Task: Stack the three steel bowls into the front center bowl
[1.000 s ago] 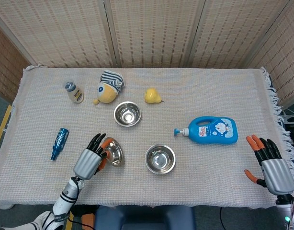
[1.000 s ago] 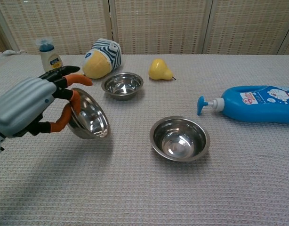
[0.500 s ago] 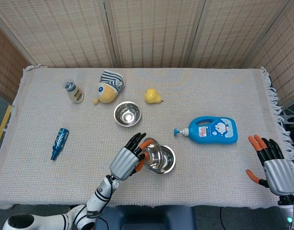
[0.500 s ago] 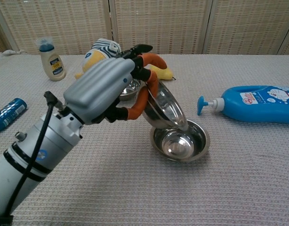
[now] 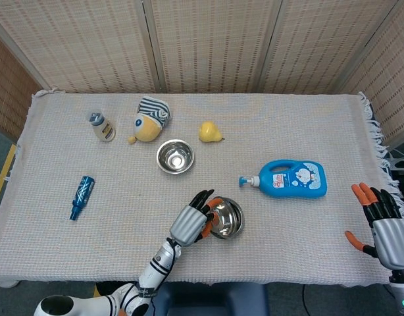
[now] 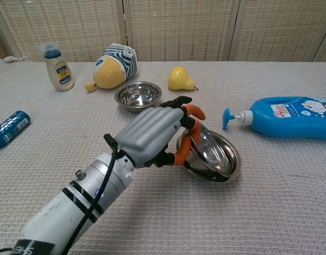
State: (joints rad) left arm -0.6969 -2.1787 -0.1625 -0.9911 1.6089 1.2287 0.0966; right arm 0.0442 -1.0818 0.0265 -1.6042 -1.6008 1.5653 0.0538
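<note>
One steel bowl (image 6: 204, 150), still pinched by the left hand (image 6: 152, 135), has now dropped into the front center bowl (image 6: 219, 169), leaving the rear bowl (image 5: 175, 156) to fetch; the right hand (image 5: 386, 224) idles with fingers spread.

A blue pump bottle (image 5: 292, 178) lies on its side at the right of the tabletop (image 5: 307, 125). Along the back sit a yellow pear (image 5: 209, 131), a striped-cap plush toy (image 5: 150, 119) and a small blue-capped bottle (image 5: 102, 126); a blue can (image 5: 81, 196) lies at the left
</note>
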